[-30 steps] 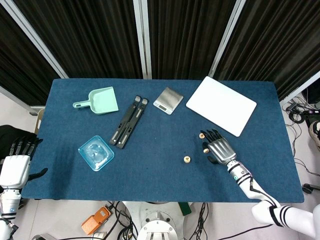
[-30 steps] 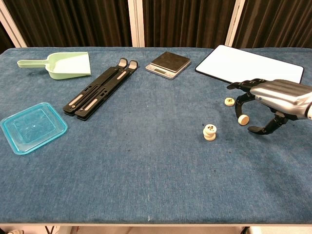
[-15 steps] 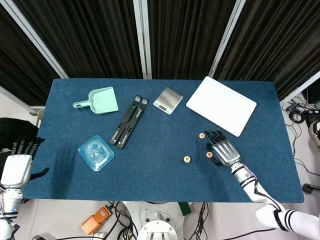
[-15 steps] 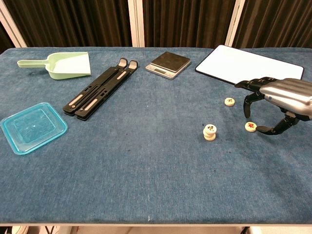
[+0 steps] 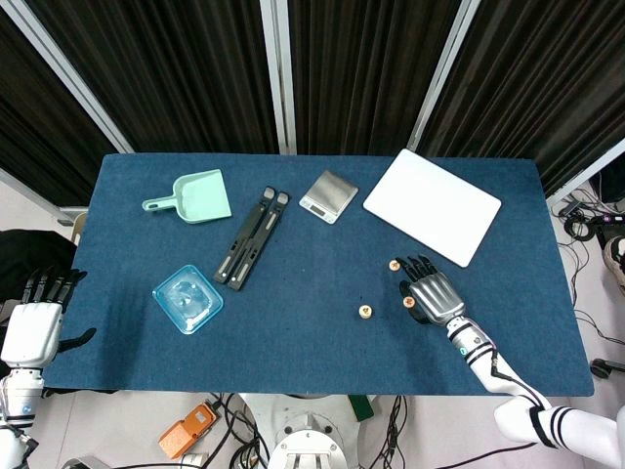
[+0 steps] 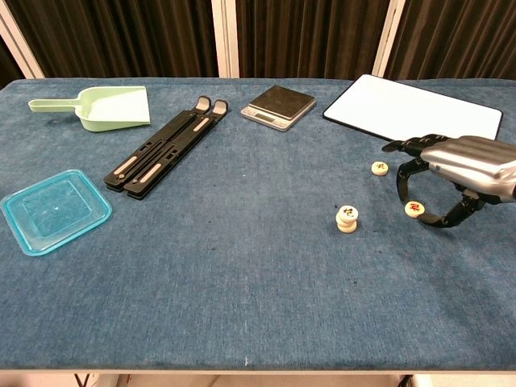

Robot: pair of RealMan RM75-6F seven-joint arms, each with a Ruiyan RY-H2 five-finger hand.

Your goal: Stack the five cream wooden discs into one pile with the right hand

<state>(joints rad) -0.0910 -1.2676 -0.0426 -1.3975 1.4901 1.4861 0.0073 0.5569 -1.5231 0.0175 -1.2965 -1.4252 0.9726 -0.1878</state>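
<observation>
A short pile of cream discs [image 6: 347, 218] [image 5: 364, 312] stands on the blue table, right of centre. One loose disc [image 6: 379, 168] [image 5: 394, 264] lies further back. Another loose disc [image 6: 414, 209] [image 5: 407, 302], with a red mark on top, lies flat on the cloth. My right hand [image 6: 455, 173] [image 5: 433, 296] arches over this disc, which sits between its fingers [image 6: 401, 181] and thumb; nothing is lifted. My left hand [image 5: 34, 327] hangs off the table's left edge with fingers apart, holding nothing.
A green dustpan [image 5: 195, 195], a black folded stand [image 5: 251, 237] and a teal square container [image 5: 187, 298] lie on the left half. A small scale [image 5: 328, 195] and a white board [image 5: 432, 205] lie at the back, the board just behind my right hand.
A second ago the marked disc stood on edge on the cloth by my right hand's fingers. The disc now lies flat on the table, and the hand has settled around it.
</observation>
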